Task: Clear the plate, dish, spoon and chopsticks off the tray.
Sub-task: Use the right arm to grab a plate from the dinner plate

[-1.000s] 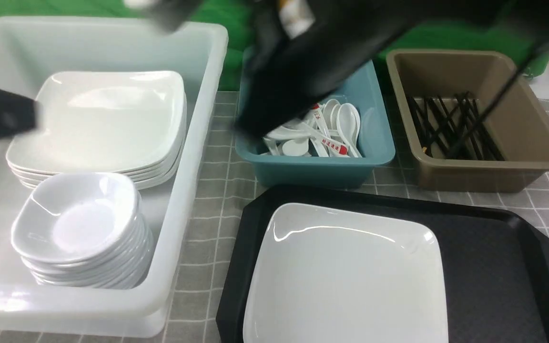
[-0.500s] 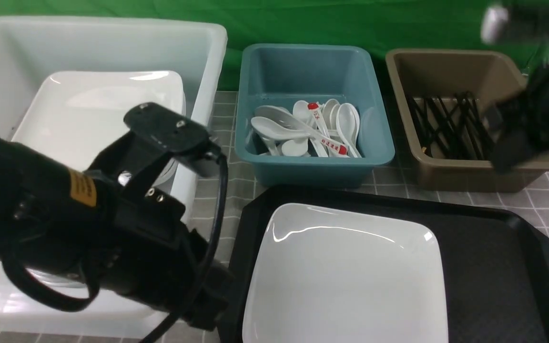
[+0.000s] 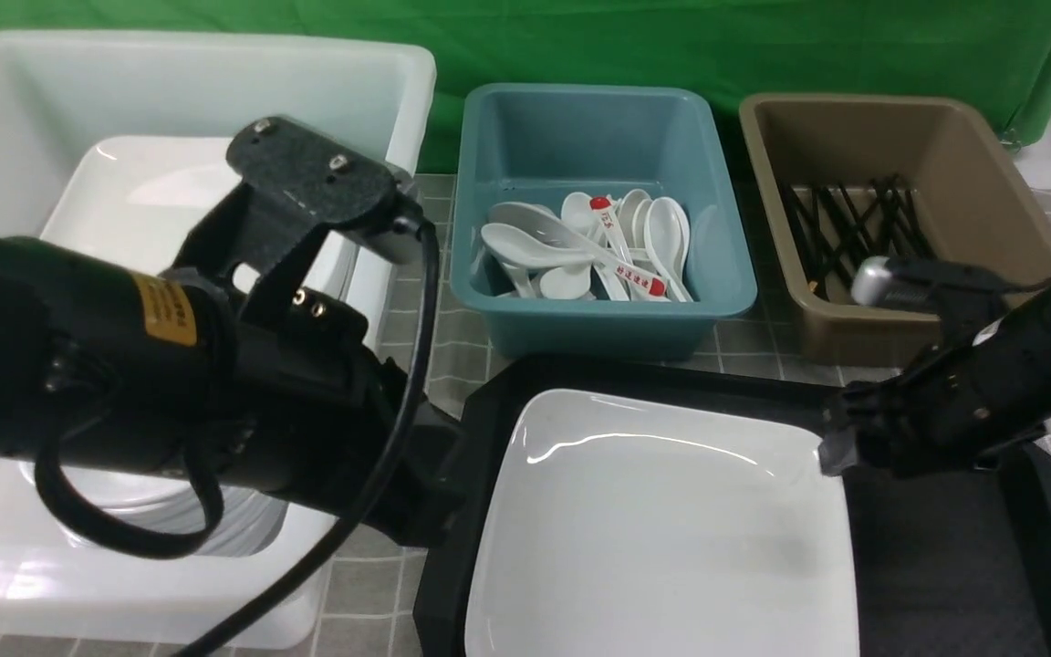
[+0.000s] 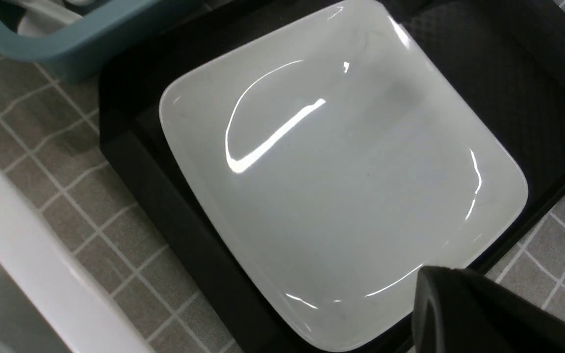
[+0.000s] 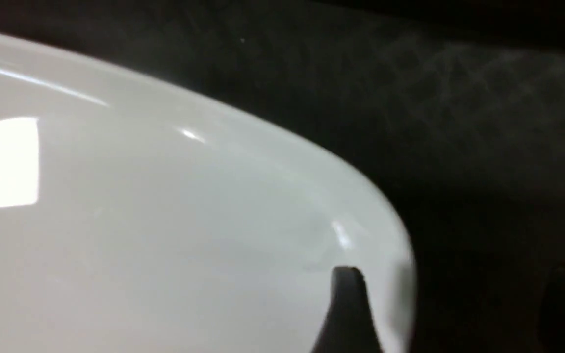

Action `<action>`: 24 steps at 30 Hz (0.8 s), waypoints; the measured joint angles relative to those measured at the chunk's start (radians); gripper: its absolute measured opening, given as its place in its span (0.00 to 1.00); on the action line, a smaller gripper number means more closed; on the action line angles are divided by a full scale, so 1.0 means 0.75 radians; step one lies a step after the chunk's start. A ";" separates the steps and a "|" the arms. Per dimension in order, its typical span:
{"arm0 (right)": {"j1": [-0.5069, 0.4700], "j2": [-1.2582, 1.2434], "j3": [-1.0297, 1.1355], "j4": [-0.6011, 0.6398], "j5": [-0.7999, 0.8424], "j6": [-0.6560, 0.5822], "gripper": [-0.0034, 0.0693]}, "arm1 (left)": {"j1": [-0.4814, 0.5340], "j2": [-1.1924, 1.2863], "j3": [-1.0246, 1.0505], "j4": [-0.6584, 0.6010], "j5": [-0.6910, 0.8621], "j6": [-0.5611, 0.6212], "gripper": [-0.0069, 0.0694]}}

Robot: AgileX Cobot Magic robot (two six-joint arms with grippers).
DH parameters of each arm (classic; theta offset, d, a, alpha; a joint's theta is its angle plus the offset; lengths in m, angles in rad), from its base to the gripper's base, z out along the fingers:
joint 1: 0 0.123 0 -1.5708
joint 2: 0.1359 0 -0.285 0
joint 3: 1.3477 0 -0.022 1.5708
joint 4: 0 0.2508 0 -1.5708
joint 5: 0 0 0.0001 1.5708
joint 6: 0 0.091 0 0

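1. The right pincer [image 3: 831, 449] is straddling the far right corner of the plate [image 3: 662, 538]. Its jaws are standing apart, with one finger [image 5: 348, 299] lying over the rim's inner slope. A dark blur outside the rim is seemingly the other, so nothing is being clamped yet.
2. The plate is lying flat on the tray [image 3: 945, 547], spreading away from this pincer toward the left pincer [image 4: 464, 318] at its opposite side. The left pincer is fully shut.
3. I am judging the step to be gripping this corner. The outer finger is probably needing to slip beneath the lip before closing, and the bite should be going deep, since a shallow pinch is risking a slide.
4. The plate is looking hard, glossy and smooth, square with rounded corners and a shallow upturned rim (slippery stuff for narrow pads).
5. The tray under the pincer is showing matte black with a fine grain, and its raised rim behind the pincer is leaving little room.
6. Beyond the left pincer, the white bin [image 3: 379, 82] is holding similar plates.
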 joint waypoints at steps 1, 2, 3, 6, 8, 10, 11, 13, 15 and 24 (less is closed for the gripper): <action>0.013 0.018 0.000 0.003 -0.024 0.000 0.75 | 0.000 0.000 0.000 0.000 0.000 -0.007 0.09; 0.029 0.040 -0.004 0.004 -0.037 -0.004 0.74 | 0.000 0.000 0.000 0.000 0.002 -0.014 0.09; 0.039 0.056 -0.008 0.004 -0.044 -0.005 0.74 | -0.001 0.000 0.000 0.000 0.003 -0.016 0.09; 0.075 0.097 -0.026 0.005 -0.089 -0.018 0.69 | -0.001 0.000 0.000 0.000 0.010 -0.029 0.09; 0.095 0.109 -0.036 0.008 -0.104 -0.045 0.62 | -0.001 0.000 0.000 0.000 0.012 -0.050 0.09; 0.112 0.112 -0.037 0.023 -0.111 -0.069 0.47 | -0.001 0.000 0.000 0.000 0.012 -0.064 0.09; 0.111 0.112 -0.037 0.030 -0.112 -0.072 0.46 | -0.001 0.000 0.000 0.000 0.013 -0.064 0.09; 0.111 0.112 -0.037 0.034 -0.110 -0.075 0.46 | -0.001 0.000 0.000 0.000 0.013 -0.065 0.09; 0.113 0.100 -0.037 0.034 -0.095 -0.080 0.46 | -0.001 0.000 0.000 0.000 0.028 -0.076 0.09; 0.120 -0.188 -0.034 0.012 0.078 -0.105 0.25 | -0.001 0.000 0.000 0.146 0.075 -0.420 0.09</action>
